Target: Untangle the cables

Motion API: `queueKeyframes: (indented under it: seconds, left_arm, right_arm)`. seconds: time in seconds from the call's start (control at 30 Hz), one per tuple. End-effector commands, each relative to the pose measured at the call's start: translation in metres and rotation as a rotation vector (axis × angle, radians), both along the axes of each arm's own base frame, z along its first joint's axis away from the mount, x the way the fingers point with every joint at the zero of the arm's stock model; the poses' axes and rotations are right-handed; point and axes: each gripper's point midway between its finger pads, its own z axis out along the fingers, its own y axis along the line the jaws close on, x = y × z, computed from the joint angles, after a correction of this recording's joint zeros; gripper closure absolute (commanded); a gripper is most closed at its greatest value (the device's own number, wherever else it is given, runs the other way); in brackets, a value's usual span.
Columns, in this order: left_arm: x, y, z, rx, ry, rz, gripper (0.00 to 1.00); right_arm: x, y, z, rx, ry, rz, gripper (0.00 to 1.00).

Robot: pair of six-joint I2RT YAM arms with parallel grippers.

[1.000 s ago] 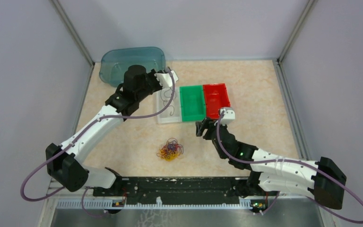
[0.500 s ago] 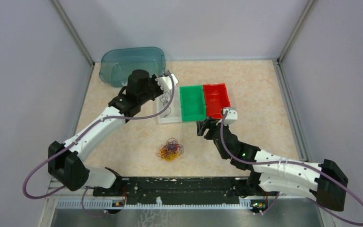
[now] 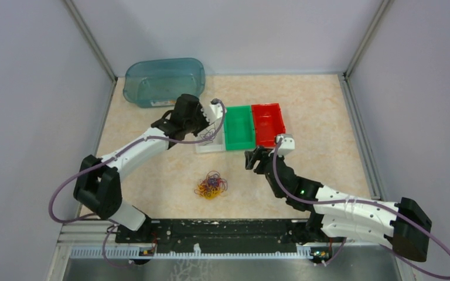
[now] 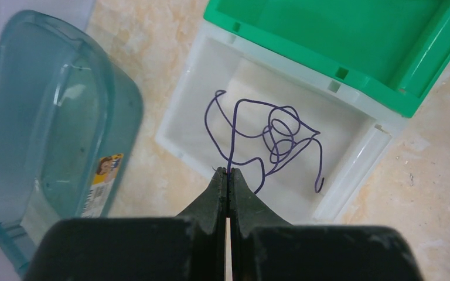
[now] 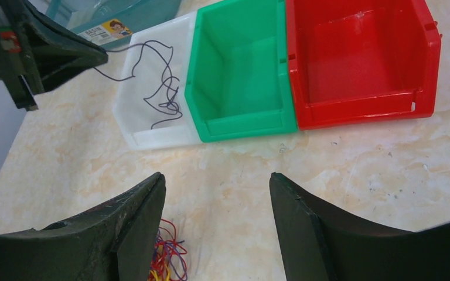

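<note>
A purple cable (image 4: 278, 133) lies curled in the white bin (image 4: 351, 171), and one end rises into my left gripper (image 4: 228, 171). That gripper is shut on the strand, just above the bin's near-left edge. From above, the left gripper (image 3: 208, 130) hangs over the white bin (image 3: 211, 149). A tangle of red, yellow and purple cables (image 3: 211, 185) sits on the table in front of the bins, also at the bottom of the right wrist view as the tangle (image 5: 167, 257). My right gripper (image 3: 252, 159) stands open over bare table to the right of the tangle, holding nothing.
A green bin (image 3: 238, 143) and a red bin (image 3: 268, 124), both holding nothing, stand side by side to the right of the white one. A teal plastic tub (image 3: 164, 79) is at the back left. Grey walls close in the table on three sides.
My left arm has swung right and down, bringing its gripper from near the teal tub to low over the white bin with the purple cable. The right arm has barely moved.
</note>
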Motion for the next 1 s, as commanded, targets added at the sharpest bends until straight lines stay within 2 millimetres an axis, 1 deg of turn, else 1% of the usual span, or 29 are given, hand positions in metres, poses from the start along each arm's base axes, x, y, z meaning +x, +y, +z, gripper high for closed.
queueKeyframes:
  seconds: [0.0, 0.43, 0.57, 0.63, 0.67, 0.73, 0.83, 0.87, 0.93, 0.97]
  left_arm:
    - [0.000, -0.004, -0.030, 0.005, 0.082, 0.005, 1.00]
    - [0.031, -0.008, -0.089, 0.082, 0.055, 0.026, 1.00]
    - [0.031, -0.008, -0.111, 0.111, 0.069, 0.008, 1.00]
    - [0.032, -0.006, -0.115, 0.115, 0.072, 0.011, 0.98]
    - [0.034, -0.006, -0.112, 0.107, 0.071, 0.011, 0.95]
    - [0.034, -0.008, -0.100, 0.081, 0.082, -0.003, 0.78]
    - [0.029, -0.010, -0.069, 0.027, 0.126, -0.032, 0.54]
    - [0.026, -0.011, -0.057, 0.007, 0.138, -0.045, 0.45]
    - [0.017, -0.017, -0.032, -0.031, 0.150, -0.084, 0.21]
    - [0.011, -0.019, -0.020, -0.049, 0.153, -0.109, 0.11]
  right_arm:
    - [0.004, -0.004, 0.011, 0.045, -0.024, -0.034, 0.34]
    - [0.006, -0.001, 0.014, 0.049, -0.029, -0.028, 0.34]
    - [0.006, -0.001, 0.012, 0.044, -0.029, -0.029, 0.35]
    - [0.006, -0.001, 0.012, 0.041, -0.028, -0.031, 0.35]
    - [0.006, -0.002, 0.012, 0.041, -0.028, -0.032, 0.35]
    - [0.006, -0.003, 0.012, 0.044, -0.030, -0.032, 0.35]
    - [0.005, -0.004, 0.012, 0.050, -0.034, -0.033, 0.35]
    - [0.005, -0.005, 0.013, 0.054, -0.035, -0.033, 0.35]
    - [0.004, -0.005, 0.014, 0.061, -0.038, -0.030, 0.35]
    - [0.004, -0.005, 0.014, 0.061, -0.039, -0.027, 0.35]
